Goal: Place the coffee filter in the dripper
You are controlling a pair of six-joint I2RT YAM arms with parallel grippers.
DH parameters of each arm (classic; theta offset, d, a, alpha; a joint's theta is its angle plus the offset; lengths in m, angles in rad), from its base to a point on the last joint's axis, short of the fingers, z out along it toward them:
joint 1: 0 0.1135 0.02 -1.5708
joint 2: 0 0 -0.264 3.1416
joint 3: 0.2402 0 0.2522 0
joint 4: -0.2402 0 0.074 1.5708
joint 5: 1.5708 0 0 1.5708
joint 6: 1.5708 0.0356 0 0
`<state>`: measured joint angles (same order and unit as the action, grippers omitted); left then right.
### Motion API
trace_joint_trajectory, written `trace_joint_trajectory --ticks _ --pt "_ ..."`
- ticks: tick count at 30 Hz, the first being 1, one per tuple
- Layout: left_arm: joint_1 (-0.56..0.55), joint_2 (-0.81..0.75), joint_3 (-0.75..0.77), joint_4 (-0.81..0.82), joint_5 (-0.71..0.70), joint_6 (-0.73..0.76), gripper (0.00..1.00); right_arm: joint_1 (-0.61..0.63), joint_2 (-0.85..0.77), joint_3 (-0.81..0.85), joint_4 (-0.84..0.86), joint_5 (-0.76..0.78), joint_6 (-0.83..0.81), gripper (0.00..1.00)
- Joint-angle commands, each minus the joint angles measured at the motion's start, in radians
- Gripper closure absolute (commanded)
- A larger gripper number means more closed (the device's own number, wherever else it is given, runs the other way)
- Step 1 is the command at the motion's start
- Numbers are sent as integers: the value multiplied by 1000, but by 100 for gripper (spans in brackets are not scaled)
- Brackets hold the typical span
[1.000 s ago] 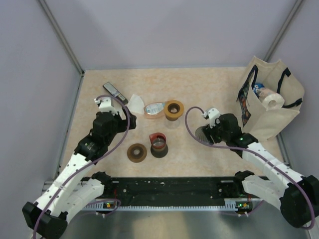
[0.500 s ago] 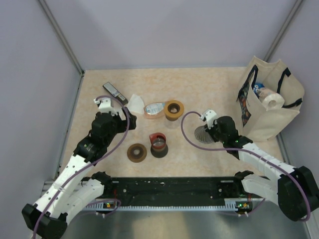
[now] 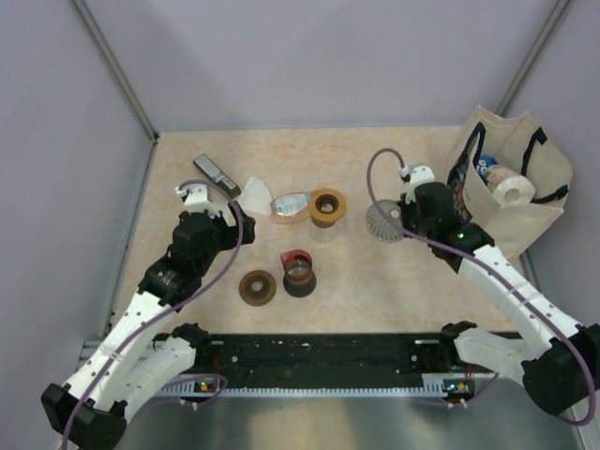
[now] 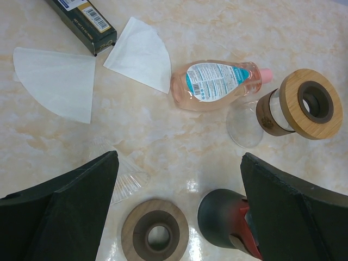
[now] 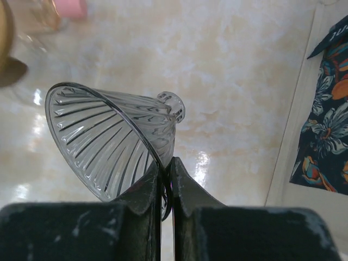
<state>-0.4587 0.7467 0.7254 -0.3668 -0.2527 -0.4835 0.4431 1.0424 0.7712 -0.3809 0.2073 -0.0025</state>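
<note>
— What has the right gripper [image 5: 165, 163] got?

— Its jaws are pressed together on the rim of the clear ribbed dripper [image 5: 109, 147]. The dripper hangs tilted, mouth to the side, apparently off the table [image 5: 234, 81] and not far from the tote bag [image 3: 511, 206].

— And the left gripper [image 4: 179, 163]?

— Spread wide and holding nothing, above the left of the table. Two white coffee filters [image 4: 57, 81] lie flat just beyond it, beside a dark box [image 4: 81, 19]. A pink bottle [image 4: 215, 81] lies next to them.

— So which step is this?

— Readying the dripper, it seems, since no filter is picked up yet. Next the dripper probably needs setting mouth-up. The left arm must then pinch one thin filter off the surface, which could be fiddly, and seat it in the cone.
</note>
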Motion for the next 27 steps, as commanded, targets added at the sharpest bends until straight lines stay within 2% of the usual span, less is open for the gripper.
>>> trace_joint_trajectory --ticks 1,3,5,12,15,18,27 --pt "3 0 20 23 -11 -12 1 6 27 258 -263 15 313 100" --pt "5 5 25 23 1 -12 1 -1 68 344 -352 12 414 100" --pt "3 6 29 28 21 -12 1 -36 108 437 -426 -63 479 100" --pt "3 59 92 35 64 -49 1 -69 235 724 -483 -389 480 100" --pt "5 98 121 52 73 -64 1 -69 295 770 -490 -552 483 100" --pt "3 146 163 68 105 -79 1 -67 343 787 -481 -641 493 100" --pt "5 296 328 106 248 -130 1 -60 472 816 -377 -732 518 100"
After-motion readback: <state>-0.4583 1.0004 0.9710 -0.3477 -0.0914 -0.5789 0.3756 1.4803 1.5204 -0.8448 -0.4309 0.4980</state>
